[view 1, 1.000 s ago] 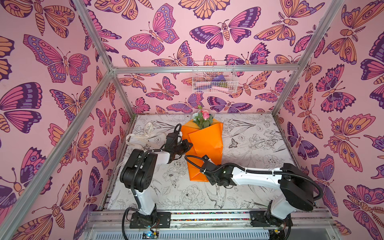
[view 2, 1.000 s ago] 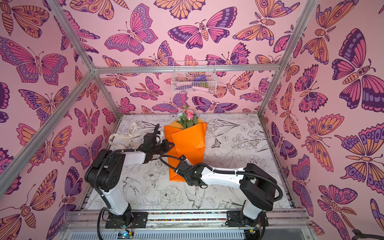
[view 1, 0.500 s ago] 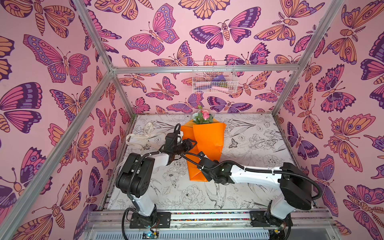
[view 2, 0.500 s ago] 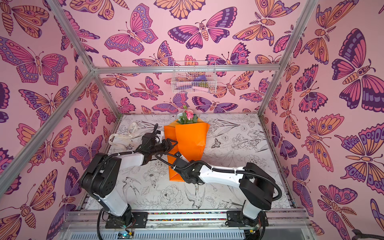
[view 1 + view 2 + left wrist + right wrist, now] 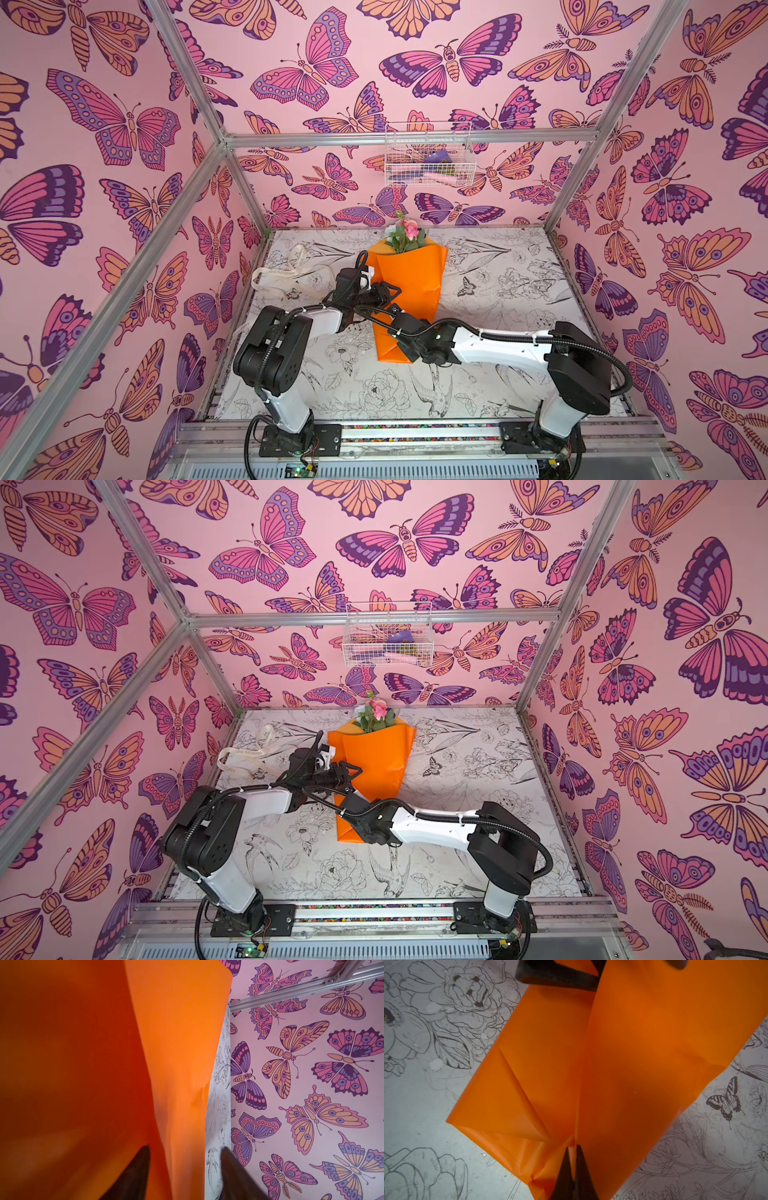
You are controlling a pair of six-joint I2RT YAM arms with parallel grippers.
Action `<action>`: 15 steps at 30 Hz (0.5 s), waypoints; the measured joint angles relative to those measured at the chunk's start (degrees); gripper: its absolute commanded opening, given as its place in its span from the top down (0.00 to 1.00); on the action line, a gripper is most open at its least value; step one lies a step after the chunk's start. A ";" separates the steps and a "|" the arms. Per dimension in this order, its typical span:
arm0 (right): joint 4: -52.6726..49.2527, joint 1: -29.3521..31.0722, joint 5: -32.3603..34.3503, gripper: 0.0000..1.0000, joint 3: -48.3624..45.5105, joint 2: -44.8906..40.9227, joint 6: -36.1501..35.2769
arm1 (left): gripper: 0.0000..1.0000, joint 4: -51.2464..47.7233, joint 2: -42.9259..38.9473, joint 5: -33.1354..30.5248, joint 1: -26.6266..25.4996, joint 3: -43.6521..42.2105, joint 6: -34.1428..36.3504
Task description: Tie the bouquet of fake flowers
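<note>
Subject: a bouquet of fake flowers point(image 5: 409, 291), pink and white artificial roses with green leaves rolled in a bright orange paper sheet. It lies on the line-drawn floral counter point(image 5: 353, 390) near the middle. Its long axis runs from the arm bases toward the back wall, blooms at the far end and the narrow stem end nearest the robot.

Right claw point(image 5: 573, 1147): closed, pinching a gathered fold of the orange paper near the narrow end, as the right wrist view shows plainly.

Left claw point(image 5: 185, 1149): jaws apart, straddling a loose side flap of the paper at the bouquet's left flank, about mid-length. The left wrist view shows no pinch on it.

A cream lettered ribbon point(image 5: 286, 272) lies in loose loops on the counter to the left of the bouquet, apart from it and unattached. No tie is on the wrap yet.

Assessment: the ribbon sits on the left arm's side, and that claw is free while the right one secures the wrap. The left arm is therefore judged better placed to fetch it, carrying it across the long axis near the pinched neck.
</note>
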 measured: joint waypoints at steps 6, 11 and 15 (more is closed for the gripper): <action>-0.33 0.00 -1.97 0.66 1.11 0.61 -0.35 | 1.00 -1.18 1.18 0.17 0.13 0.22 2.54; -0.68 -0.02 -6.73 0.52 1.01 -1.07 0.42 | 1.00 -4.26 2.21 0.04 0.79 1.05 8.04; -0.83 -0.02 -8.94 0.42 -0.55 -7.04 2.16 | 1.00 -5.53 2.47 -0.02 0.94 1.64 10.97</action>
